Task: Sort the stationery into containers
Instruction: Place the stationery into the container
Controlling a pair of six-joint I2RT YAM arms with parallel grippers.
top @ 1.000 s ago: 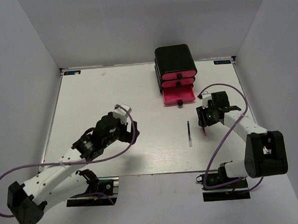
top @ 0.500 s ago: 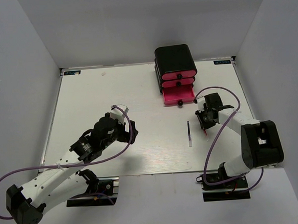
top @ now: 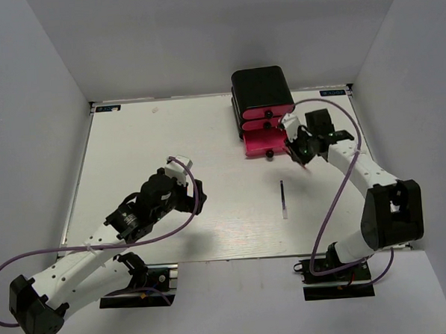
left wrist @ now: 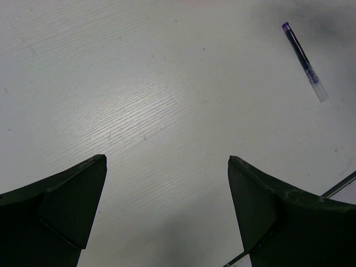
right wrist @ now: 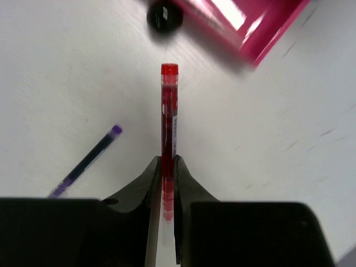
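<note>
Now the right gripper (right wrist: 168,166) pinched the red pen (right wrist: 169,105) tight, just beside the open pink drawer (top: 266,141). It needed to go right over the drawer before letting go. The left gripper (left wrist: 167,161) hung spread wide, empty.

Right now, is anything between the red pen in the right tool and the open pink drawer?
Nothing visible does. The right tool grips the red pen just short of the open drawer; the purple pen lies aside.
</note>
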